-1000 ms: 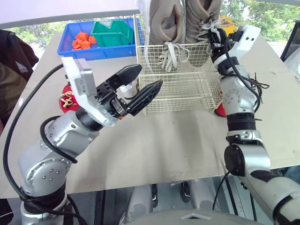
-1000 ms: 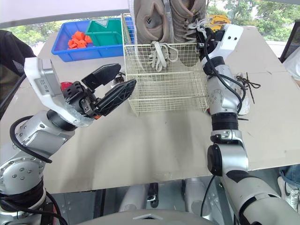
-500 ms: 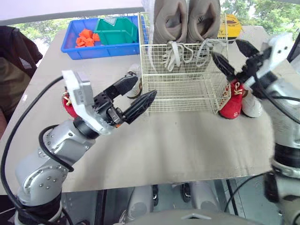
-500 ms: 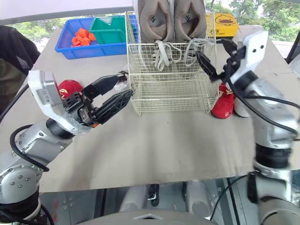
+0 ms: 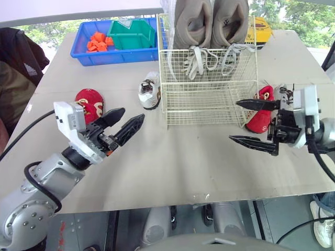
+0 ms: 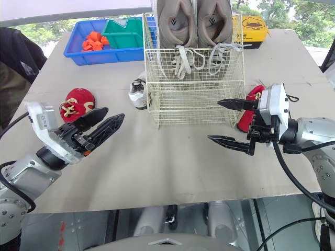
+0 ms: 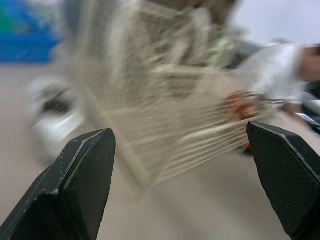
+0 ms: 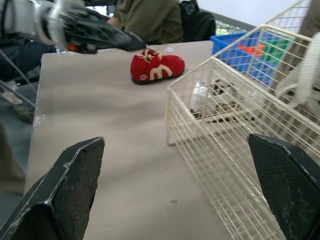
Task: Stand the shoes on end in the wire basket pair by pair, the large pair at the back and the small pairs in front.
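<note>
Surface: grey-beige table (image 5: 183, 157), seen from above; trees beyond far edge.
Basket: cream wire basket (image 5: 209, 99) sits mid-table, toward the far side, upright.
Large pair: big grey-brown lace-up trainers (image 5: 212, 23) stand on end at back of basket, side by side, tops facing robot, laces hanging down inside. Front part of basket holds no shoes.
L gripper (image 5: 133, 113): hovers over table on robot's left, well short of basket; two black fingers apart, nothing btw them, tips aimed toward basket.
Shoe by L gripper: small red shoe w/ cream laces (image 5: 90, 100) lies on table just beside L gripper, on its outer side, not touching. Right wrist view shows a cream M mark on its side.
Shoe by basket: small white-and-black shoe (image 5: 149, 90) on table just beside basket's left wall, btw L gripper and basket, beyond the fingertips.
R gripper (image 5: 233, 120): out in front of basket's right front corner, fingers spread wide, empty. Upper finger crosses the corner; lower finger is over bare table.
Shoe by R gripper: second small red shoe (image 5: 259, 117) is propped against basket's right wall, outside it, just behind upper finger; contact w/ finger can't be told.
Far left: blue plastic tray (image 5: 115, 56) w/ orange pieces (image 5: 98, 41) and green bin (image 5: 131, 37).
Far right: yellow box (image 5: 260, 29) behind basket.
</note>
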Available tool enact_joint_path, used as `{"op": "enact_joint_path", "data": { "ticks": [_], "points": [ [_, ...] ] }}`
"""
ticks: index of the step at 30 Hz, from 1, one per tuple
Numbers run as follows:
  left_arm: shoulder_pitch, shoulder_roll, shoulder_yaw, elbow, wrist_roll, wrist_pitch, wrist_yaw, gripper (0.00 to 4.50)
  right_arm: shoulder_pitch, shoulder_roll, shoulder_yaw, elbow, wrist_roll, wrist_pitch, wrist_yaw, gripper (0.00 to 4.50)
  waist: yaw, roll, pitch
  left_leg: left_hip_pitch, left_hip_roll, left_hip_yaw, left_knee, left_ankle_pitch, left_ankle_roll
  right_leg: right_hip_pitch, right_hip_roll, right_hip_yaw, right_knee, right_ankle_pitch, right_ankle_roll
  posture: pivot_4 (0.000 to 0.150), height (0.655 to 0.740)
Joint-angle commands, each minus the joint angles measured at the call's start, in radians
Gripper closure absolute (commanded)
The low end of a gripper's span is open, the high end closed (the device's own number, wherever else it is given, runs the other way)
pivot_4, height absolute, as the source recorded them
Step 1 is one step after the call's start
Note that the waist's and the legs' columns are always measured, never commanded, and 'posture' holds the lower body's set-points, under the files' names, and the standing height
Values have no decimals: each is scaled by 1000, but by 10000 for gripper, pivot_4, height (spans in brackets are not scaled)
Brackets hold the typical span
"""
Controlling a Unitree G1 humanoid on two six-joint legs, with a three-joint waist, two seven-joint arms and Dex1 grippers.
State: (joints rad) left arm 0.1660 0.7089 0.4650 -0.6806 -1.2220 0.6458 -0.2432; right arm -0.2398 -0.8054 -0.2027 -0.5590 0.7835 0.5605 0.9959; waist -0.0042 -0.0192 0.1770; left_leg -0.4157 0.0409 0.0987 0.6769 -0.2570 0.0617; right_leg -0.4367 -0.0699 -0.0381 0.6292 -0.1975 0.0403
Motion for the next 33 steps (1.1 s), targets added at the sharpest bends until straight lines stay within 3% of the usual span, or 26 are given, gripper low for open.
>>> {"op": "enact_joint_path", "data": {
  "ticks": [1, 5, 8, 15, 24, 28, 33],
  "points": [
    [-31, 17, 30, 52, -41, 39, 89, 0, 6, 13, 12, -63, 1, -26, -18, 558, 3, 0, 0, 0, 0, 0, 0, 0, 0, 0, 0, 0, 0, 0, 0, 1500, 7400],
    [-97, 63, 67, 156, -25, 58, 83, 0, -17, 27, 33, -108, 19, -25, -38, 558, 12, 0, 0, 0, 0, 0, 0, 0, 0, 0, 0, -1, 0, 2, -3, 1500, 7400],
    [-106, 90, 75, 230, 106, 45, 112, 0, -44, 34, 65, -122, 23, -5, -63, 558, 11, 0, 0, 0, 0, 0, 0, 0, 0, 0, 0, -1, -1, 2, -3, 1500, 7400],
    [-74, -17, 69, 155, 365, 24, 330, 0, -52, 41, 74, -96, 58, -10, -28, 558, 19, -3, 0, -1, -1, 1, -3, 1, -3, 0, -2, -1, -3, 2, -4, 1500, 7400],
    [-151, -97, -49, 320, 601, -68, 257, 0, -62, 65, 108, -70, 34, -34, -17, 558, 19, -3, -1, 0, 0, 0, -3, 0, 0, 0, -2, -3, -3, 4, -7, 1500, 7400],
    [-182, -156, -57, 208, 559, -158, 150, 0, -61, 61, 98, -82, 47, -23, -33, 558, 18, -5, -1, -1, 0, 1, -2, 0, 0, 0, -2, -2, -3, 5, -7, 1500, 7400],
    [-309, -172, -149, 195, 515, -58, 106, 0, -63, 52, 97, -91, 45, -13, -57, 558, 24, -6, -2, -1, 0, -1, -2, 1, -2, 0, -3, -4, -3, 5, -7, 1500, 7400]
  ]
}}
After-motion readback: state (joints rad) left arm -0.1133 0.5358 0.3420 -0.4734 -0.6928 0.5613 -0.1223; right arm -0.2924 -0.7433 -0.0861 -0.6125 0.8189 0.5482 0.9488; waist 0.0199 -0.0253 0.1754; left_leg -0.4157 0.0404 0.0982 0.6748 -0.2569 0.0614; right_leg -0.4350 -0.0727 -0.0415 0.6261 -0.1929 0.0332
